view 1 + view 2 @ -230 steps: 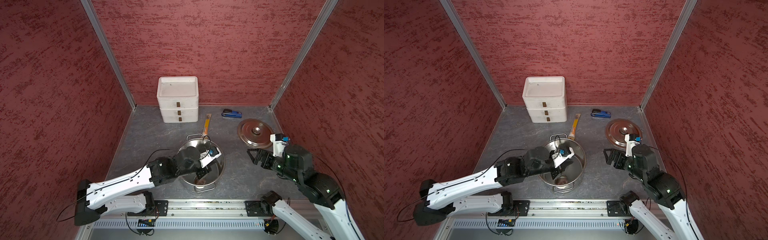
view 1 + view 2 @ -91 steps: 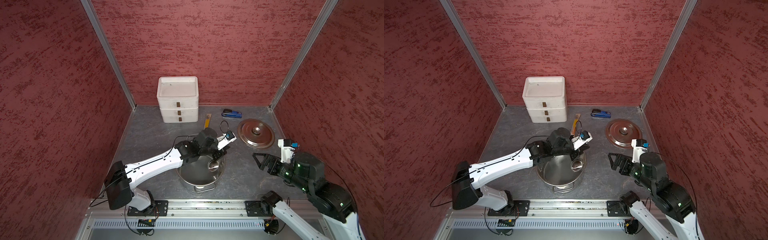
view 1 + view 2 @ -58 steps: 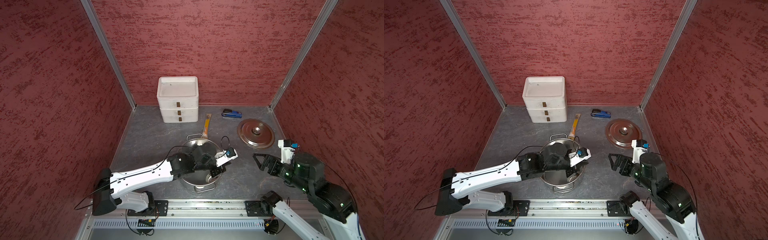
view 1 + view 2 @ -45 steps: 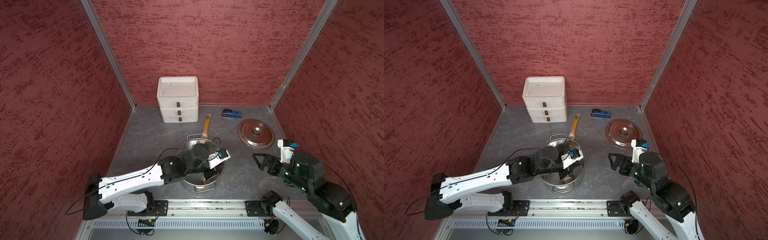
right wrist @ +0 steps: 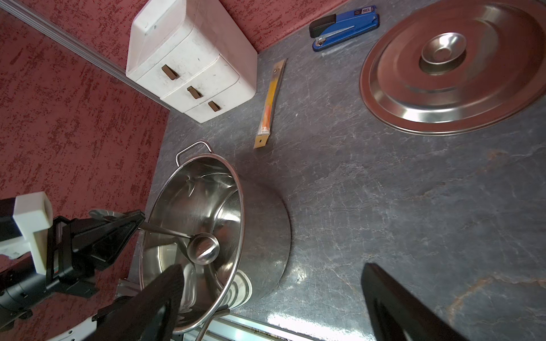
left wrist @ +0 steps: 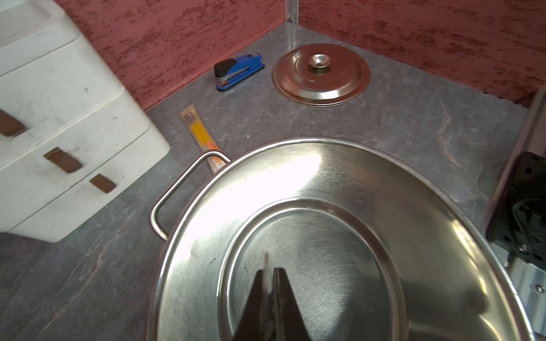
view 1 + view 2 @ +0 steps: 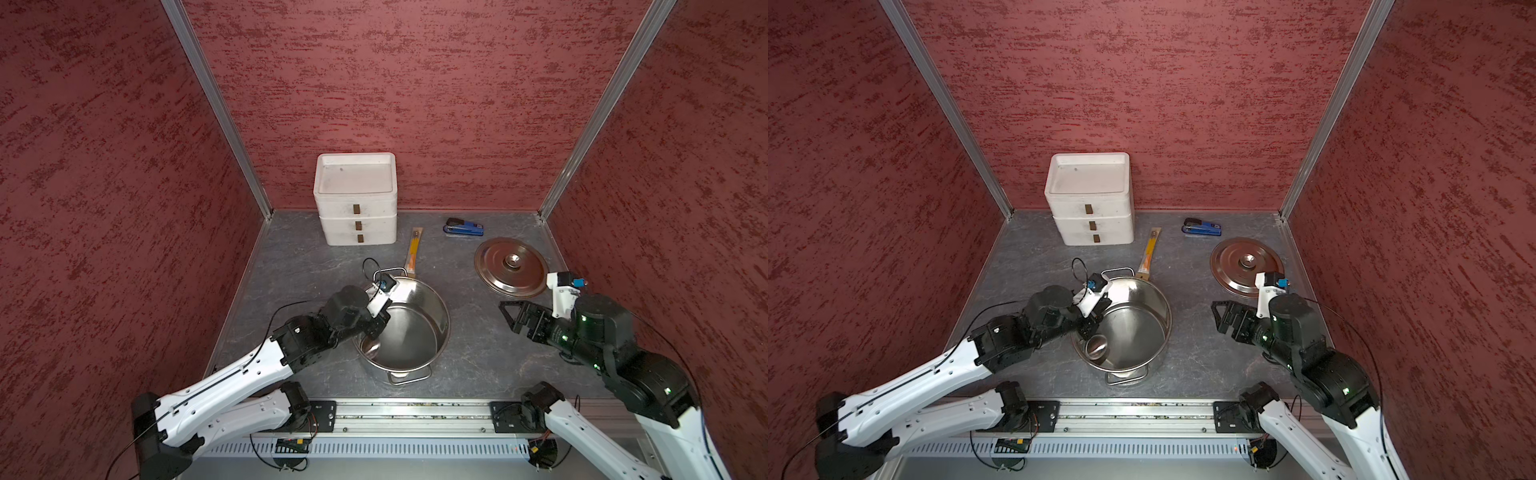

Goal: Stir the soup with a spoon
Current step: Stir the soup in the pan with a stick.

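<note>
Stirring is judged under way: the spoon (image 5: 203, 248) is pinched by its handle in the left hand (image 7: 376, 328), its bowl low inside the pot (image 7: 440, 307), beside the wall. The right hand (image 7: 512, 318) is held wide and empty, apart from the pot. A circular sweep across the pot's bottom is called for next.

In both top views my left gripper (image 7: 1090, 326) covers the spoon (image 7: 1096, 345) handle and the pot (image 7: 1156, 309) rim beneath it; I only get the small bowl. From the left wrist the spoon is a thin sliver between the pinched fingers (image 6: 254, 301), its bowl out of frame, and the pot runs off the picture. The orange stick (image 6: 198, 133) vanishes behind the pot's loop handle. From the right wrist the lid (image 5: 472, 97), near the far right corner of the table (image 5: 384, 192), is cropped, and the right gripper (image 5: 270, 267) shows only two dark blurred fingers, cut off below
</note>
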You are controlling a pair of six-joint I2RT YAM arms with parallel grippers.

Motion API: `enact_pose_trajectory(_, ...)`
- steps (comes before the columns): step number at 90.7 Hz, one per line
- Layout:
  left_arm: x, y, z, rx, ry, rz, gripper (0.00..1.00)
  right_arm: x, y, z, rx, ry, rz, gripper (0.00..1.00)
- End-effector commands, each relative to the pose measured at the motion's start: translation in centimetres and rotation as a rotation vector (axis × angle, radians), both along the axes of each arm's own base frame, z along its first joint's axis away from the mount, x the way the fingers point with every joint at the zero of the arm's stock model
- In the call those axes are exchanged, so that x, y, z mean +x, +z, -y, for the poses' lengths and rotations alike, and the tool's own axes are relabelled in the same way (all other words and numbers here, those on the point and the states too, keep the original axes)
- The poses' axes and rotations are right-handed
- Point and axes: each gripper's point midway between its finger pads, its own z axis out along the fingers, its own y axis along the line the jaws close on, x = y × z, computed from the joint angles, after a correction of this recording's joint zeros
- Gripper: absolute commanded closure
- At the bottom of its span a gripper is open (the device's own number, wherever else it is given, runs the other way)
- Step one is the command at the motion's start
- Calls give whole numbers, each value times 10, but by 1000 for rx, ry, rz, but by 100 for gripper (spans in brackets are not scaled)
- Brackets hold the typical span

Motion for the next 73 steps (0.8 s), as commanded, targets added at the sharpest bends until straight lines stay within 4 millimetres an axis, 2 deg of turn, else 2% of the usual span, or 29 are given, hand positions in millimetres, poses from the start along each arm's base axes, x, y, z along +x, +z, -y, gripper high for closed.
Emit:
enact_pose_trajectory(1, 19, 12, -2, -18, 26, 32, 100, 1, 11, -4, 19, 16, 33, 2)
enact_pose_trajectory(17, 50, 19, 19, -23, -10, 32, 100, 0, 13, -3, 21, 14, 38, 2)
enact_pose_trajectory(34, 72, 26, 59, -44, -106, 22, 100, -2, 14, 1, 17, 3, 42, 2)
enact_pose_trajectory(42, 74, 26, 82, -61, -173, -7, 100, -6, 16, 5, 16, -7, 48, 2)
enact_pose_trajectory(58, 57, 25, 128, -68, -304, -17, 100, -15, 15, 14, 13, -33, 50, 2)
enact_pose_trajectory(73, 25, 24, 165, -82, -411, -21, 100, -21, 12, 20, 13, -48, 45, 2)
